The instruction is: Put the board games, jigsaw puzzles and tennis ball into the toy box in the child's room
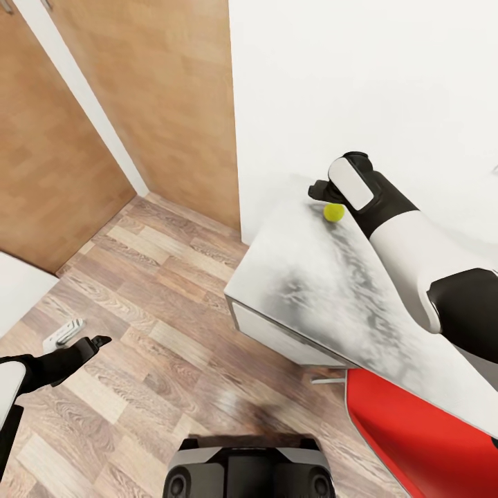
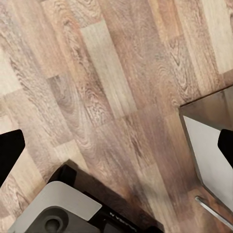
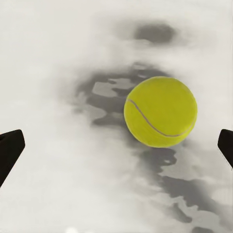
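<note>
The step in hand looks like the pickup of the tennis ball (image 1: 334, 212), which lies on the light grey top of the table (image 1: 311, 290) at its far end, close to the white wall (image 1: 360, 83). The right gripper (image 1: 324, 194) hangs just over the ball, reached out across the table; in the right wrist view its fingertips (image 3: 10, 151) stand spread wide, one at each side of the frame, with the ball (image 3: 160, 111) between them but off toward one finger and untouched. The next move, as I judge it, calls for a small sideways correction to centre the ball, a short descent, then a gentle close, since a round ball may roll away if one finger reaches it first. The left gripper (image 1: 97, 342) hangs idle over the wood floor (image 1: 138, 373) at the near left, its fingers apart and holding nothing. A red chair (image 1: 415, 429) stands at the near right under the table.
</note>
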Robot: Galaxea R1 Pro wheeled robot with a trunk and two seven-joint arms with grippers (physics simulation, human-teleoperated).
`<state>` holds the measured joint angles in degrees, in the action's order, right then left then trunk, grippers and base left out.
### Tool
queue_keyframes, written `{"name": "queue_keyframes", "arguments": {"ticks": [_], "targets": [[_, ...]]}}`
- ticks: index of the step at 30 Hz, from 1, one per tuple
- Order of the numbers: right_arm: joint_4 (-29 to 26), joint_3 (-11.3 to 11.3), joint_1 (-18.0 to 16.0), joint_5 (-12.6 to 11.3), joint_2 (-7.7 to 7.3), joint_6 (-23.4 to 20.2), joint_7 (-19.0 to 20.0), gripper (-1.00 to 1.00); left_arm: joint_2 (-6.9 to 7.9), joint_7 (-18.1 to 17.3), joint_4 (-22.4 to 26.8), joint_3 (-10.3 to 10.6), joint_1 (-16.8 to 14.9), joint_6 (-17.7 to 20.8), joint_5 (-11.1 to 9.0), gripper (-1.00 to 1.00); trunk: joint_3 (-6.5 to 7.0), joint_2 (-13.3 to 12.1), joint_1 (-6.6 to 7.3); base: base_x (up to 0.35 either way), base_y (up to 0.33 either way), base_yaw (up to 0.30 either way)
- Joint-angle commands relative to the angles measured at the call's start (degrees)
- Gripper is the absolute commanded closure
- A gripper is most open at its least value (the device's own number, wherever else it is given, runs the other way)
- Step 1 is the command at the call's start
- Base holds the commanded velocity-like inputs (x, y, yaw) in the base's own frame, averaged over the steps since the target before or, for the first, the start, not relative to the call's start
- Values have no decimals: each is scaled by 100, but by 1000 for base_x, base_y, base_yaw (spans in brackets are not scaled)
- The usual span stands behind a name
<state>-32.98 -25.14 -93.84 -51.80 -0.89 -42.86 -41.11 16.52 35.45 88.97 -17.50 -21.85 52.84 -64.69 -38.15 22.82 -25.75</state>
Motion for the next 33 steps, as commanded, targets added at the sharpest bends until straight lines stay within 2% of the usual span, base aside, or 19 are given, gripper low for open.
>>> {"name": "queue_keyframes", "arguments": {"ticks": [1, 11, 20, 33], "targets": [[-7, -46, -6, -59, -23, -5, -49, -100, -1, 58, 6, -2, -4, 17, -60, -100, -10, 10, -3, 0, 0, 18], [-14, -44, -23, -25, -122, 19, -59, -100, -7, 60, 6, 0, -4, 22, -61, -100, -21, 10, -3, 0, 0, 8], [-15, -39, -42, 246, -188, 189, -273, -100, -8, 65, 6, 51, -4, 22, -61, -100, -23, 10, -3, 0, 0, 1], [-18, -35, -55, 354, -218, 392, -381, -100, -7, 61, 6, 159, -4, 18, -61, -100, -52, 10, -3, 0, 0, 0]]}}
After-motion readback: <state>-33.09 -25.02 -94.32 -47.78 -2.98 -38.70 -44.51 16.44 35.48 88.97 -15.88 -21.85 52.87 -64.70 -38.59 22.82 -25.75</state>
